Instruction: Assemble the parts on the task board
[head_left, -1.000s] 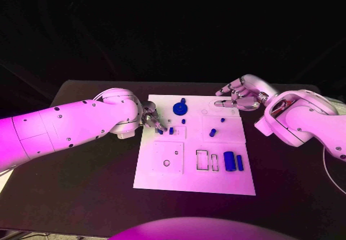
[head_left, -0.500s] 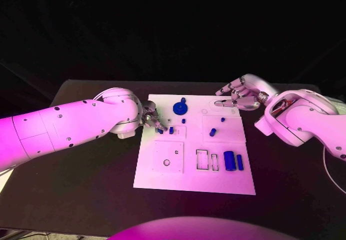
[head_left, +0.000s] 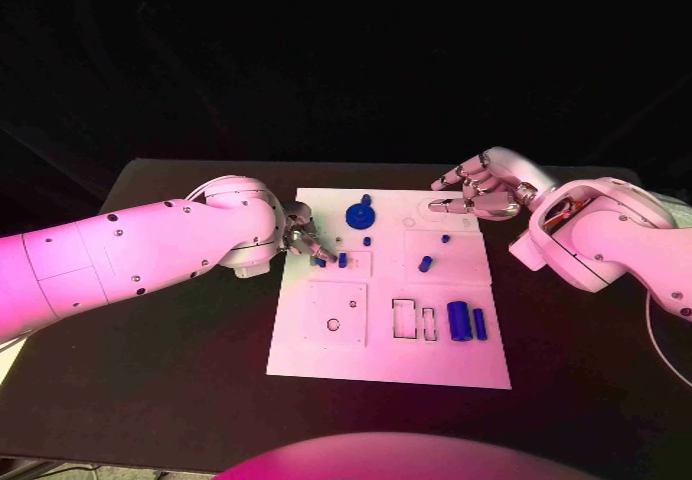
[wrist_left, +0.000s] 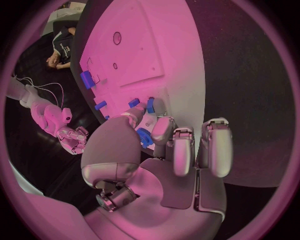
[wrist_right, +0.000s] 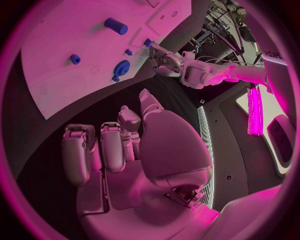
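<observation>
While the left arm reaches in across the table's left side, the left hand (head_left: 302, 238) sits at the left edge of the task board (head_left: 389, 365), fingers curled down over two small blue parts. In the left wrist view the thumb and a finger (wrist_left: 161, 131) close around a small blue piece (wrist_left: 145, 138); hand appears to pinch it, though most of the piece is hidden. A second small blue peg (head_left: 343, 261) stands just beside those fingertips, by a square recess.

Right arm bent in from the right; right hand (head_left: 476, 192) hovers over the board's far right corner, fingers loosely curled and apart, nothing in them.

Count of blue parts seen on the board, head view: at least eight.
- one round geared piece (head_left: 359, 213), far middle
- three small pegs mid-board (head_left: 368, 241) (head_left: 444, 240) (head_left: 426, 265)
- two upright bars, near right, side by side: thick (head_left: 459, 322), thin (head_left: 479, 323)
- the two pegs by the left hand

One square plate (head_left: 336, 313) with a small hole, near left. Two empty rectangular slots (head_left: 415, 320) between plate and bars.
</observation>
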